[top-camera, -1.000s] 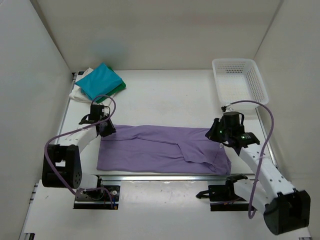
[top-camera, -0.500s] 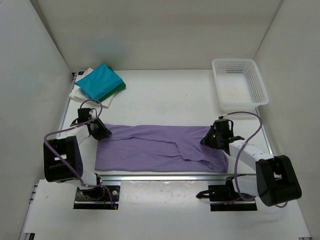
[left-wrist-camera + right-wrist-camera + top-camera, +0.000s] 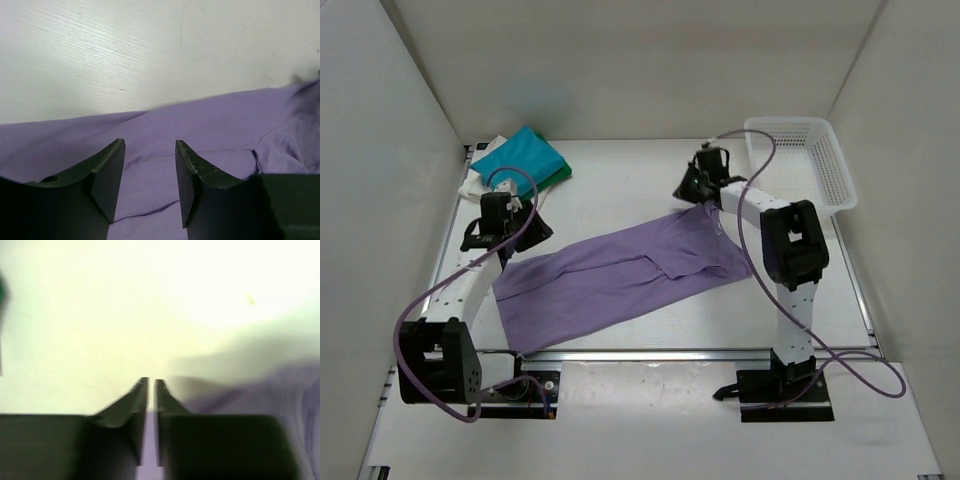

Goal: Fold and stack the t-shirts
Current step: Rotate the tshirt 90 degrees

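Note:
The lavender-purple t-shirt [image 3: 620,270] lies slanted across the table, from near left up to far right. My right gripper [image 3: 693,190] is at its far right corner. In the blurred right wrist view this gripper [image 3: 151,381] has its jaws a thin slit apart, with purple cloth [image 3: 295,390] in the slit and beside it. My left gripper [image 3: 530,232] hovers over the shirt's left end. In the left wrist view it [image 3: 150,142] is open above the purple cloth [image 3: 210,125] with nothing between its fingers. A folded teal shirt [image 3: 520,162] tops a dark green one [image 3: 557,177] and a white one [image 3: 480,185] at the far left.
A white lattice basket [image 3: 840,175] stands at the far right, close to my right arm. The enclosure's white walls run along the left, back and right sides of the table.
My right arm has swung from the near right to the far middle, dragging the shirt's right end back so it lies slanted. My left gripper has opened and let go of the left edge.

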Controlling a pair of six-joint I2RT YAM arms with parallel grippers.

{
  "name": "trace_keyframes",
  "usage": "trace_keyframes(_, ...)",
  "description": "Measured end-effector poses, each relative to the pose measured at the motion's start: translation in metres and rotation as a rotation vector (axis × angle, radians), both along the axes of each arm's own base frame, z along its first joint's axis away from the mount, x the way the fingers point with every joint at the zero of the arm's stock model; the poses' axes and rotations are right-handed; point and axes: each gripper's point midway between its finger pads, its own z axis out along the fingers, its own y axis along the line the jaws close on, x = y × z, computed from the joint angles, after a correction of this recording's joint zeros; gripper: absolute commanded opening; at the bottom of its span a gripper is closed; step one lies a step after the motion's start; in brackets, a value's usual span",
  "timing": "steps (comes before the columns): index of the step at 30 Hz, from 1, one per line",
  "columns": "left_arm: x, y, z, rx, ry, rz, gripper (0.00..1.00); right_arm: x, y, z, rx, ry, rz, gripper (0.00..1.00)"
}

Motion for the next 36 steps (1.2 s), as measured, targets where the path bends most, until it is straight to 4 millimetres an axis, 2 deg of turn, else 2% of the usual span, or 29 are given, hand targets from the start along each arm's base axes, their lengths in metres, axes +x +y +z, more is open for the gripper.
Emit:
trace_keyframes(2,0.001,-0.009,0.002,0.014,-0.003,-0.039,0.56,0.022,0.012,0.038,-0.037,-0.101,0.028,0.28)
trace_keyframes(3,-0.001,-0.016,0.001,0.018,0.002,-0.060,0.55,0.024,0.016,0.062,-0.053,-0.151,0.046,0.33)
trace_keyframes(4,-0.002,-0.023,-0.001,0.026,0.006,-0.085,0.54,0.020,0.018,0.087,-0.064,-0.198,0.061,0.33)
trace_keyframes(5,-0.004,-0.033,-0.002,0.038,0.012,-0.115,0.49,0.012,0.018,0.109,-0.073,-0.238,0.076,0.31)
trace_keyframes(6,-0.006,-0.044,-0.002,0.049,0.017,-0.152,0.42,-0.001,0.018,0.130,-0.077,-0.269,0.094,0.12)
trace_keyframes(7,-0.008,-0.057,-0.003,0.057,0.021,-0.191,0.37,-0.019,0.018,0.153,-0.075,-0.311,0.111,0.00)
trace_keyframes(9,-0.013,-0.080,-0.002,0.057,0.017,-0.266,0.19,-0.057,0.018,0.184,-0.070,-0.378,0.144,0.00)
trace_keyframes(11,-0.019,-0.091,0.000,0.030,0.008,-0.303,0.13,-0.096,0.021,0.190,-0.066,-0.406,0.180,0.00)
trace_keyframes(12,-0.022,-0.089,0.001,0.022,0.004,-0.301,0.11,-0.112,0.026,0.182,-0.069,-0.400,0.208,0.00)
trace_keyframes(14,-0.031,-0.084,0.002,0.015,-0.007,-0.292,0.11,-0.148,0.039,0.148,-0.094,-0.343,0.288,0.00)
trace_keyframes(17,-0.047,-0.089,0.014,0.002,-0.055,-0.322,0.12,-0.184,0.050,0.077,-0.187,-0.183,0.394,0.02)
trace_keyframes(19,-0.059,-0.096,0.021,-0.028,-0.092,-0.358,0.13,-0.204,0.042,0.032,-0.265,-0.064,0.429,0.21)
trace_keyframes(20,-0.066,-0.099,0.023,-0.046,-0.109,-0.376,0.13,-0.211,0.035,0.018,-0.296,-0.026,0.433,0.27)
trace_keyframes(21,-0.073,-0.100,0.023,-0.061,-0.123,-0.386,0.13,-0.218,0.029,0.009,-0.322,0.001,0.437,0.29)
trace_keyframes(26,-0.100,-0.099,0.013,-0.108,-0.132,-0.401,0.17,-0.222,0.017,0.000,-0.368,0.014,0.434,0.31)
trace_keyframes(36,-0.123,-0.099,-0.001,-0.171,-0.130,-0.406,0.19,-0.206,0.003,-0.004,-0.392,0.007,0.395,0.28)
